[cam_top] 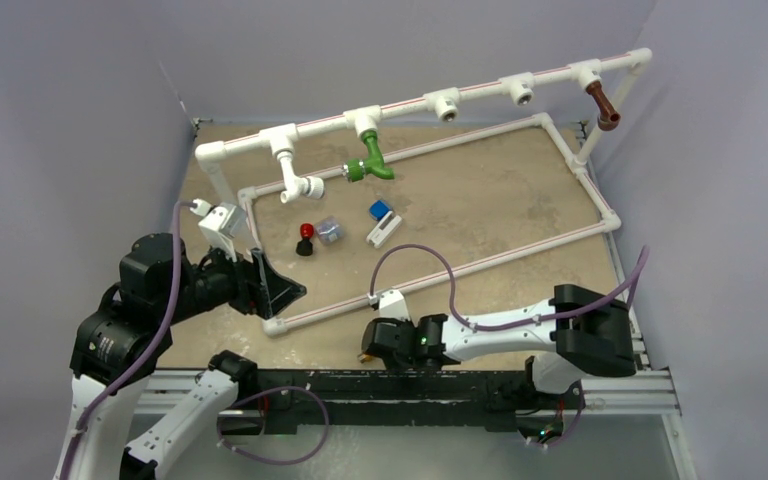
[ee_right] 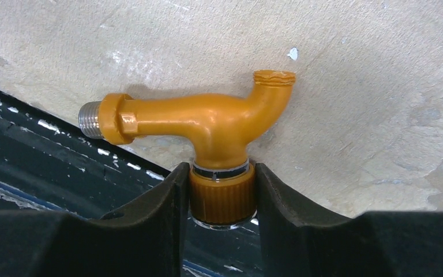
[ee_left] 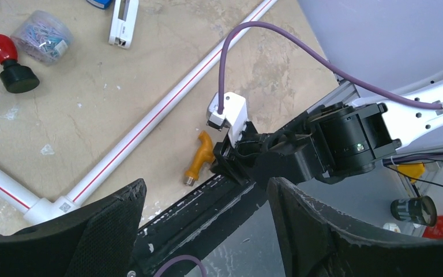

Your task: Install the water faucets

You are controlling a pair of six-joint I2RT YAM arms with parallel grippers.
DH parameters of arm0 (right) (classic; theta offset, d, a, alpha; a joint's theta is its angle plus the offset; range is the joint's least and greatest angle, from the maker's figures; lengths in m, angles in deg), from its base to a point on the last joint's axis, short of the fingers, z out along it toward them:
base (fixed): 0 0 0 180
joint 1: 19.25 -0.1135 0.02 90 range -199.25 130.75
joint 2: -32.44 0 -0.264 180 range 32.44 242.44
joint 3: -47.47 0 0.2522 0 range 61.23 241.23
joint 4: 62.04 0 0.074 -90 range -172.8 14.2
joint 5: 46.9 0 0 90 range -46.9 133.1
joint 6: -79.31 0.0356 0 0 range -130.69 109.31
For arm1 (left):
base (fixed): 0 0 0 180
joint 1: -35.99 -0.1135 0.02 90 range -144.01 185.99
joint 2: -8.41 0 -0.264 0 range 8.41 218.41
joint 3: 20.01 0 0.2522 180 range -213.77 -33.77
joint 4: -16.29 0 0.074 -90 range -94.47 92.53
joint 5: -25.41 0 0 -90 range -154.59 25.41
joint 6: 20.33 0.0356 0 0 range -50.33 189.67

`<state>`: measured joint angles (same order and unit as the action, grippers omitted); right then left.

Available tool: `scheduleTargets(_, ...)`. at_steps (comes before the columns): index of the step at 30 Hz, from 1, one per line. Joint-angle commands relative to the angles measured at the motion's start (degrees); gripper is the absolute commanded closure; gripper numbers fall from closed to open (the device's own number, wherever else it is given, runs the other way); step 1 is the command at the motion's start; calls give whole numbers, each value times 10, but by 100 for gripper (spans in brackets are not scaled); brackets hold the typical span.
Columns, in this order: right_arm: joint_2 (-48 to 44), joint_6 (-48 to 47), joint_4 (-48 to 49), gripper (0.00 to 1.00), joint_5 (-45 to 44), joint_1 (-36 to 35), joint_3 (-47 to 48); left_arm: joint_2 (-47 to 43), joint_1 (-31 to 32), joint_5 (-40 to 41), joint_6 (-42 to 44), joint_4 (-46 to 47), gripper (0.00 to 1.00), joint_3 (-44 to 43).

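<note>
Mottled tabletop (ee_right: 352, 115); glossy orange faucet (ee_right: 207, 124) tight in right gripper (ee_right: 222, 196); left gripper (ee_left: 205, 193) spread.

Seen from above, the pipe frame (cam_top: 520, 253) spans the table (cam_top: 500, 190), with a first faucet (cam_top: 371, 160) hanging from its back rail at upper centre, a second faucet (cam_top: 603, 106) at its upper right corner, and a third faucet (ee_right: 207, 124) lying at lower centre between the right gripper's (ee_right: 220, 173) fingers.
</note>
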<state>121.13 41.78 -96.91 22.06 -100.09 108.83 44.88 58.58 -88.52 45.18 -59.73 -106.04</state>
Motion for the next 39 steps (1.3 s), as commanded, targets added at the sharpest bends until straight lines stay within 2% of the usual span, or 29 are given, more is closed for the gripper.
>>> scheduleTargets(1, -2, 6, -25, 100, -37, -8, 22, 0, 2, -24, -10, -2, 24, 6)
scheduleTargets(12, -95, 7, 9, 100, -11, -9, 18, -4, 2, -53, -33, -22, 24, 44)
scheduleTargets(23, -177, -5, 45, 100, 10, -9, 51, -42, 2, -138, -88, 11, 24, 160)
scheduleTargets(32, -160, -39, 74, 100, 25, -10, 143, -70, 2, -205, -162, 83, 24, 245)
scheduleTargets(39, -126, -57, 79, 100, 23, -16, 187, -78, 2, -217, -195, 104, 26, 264)
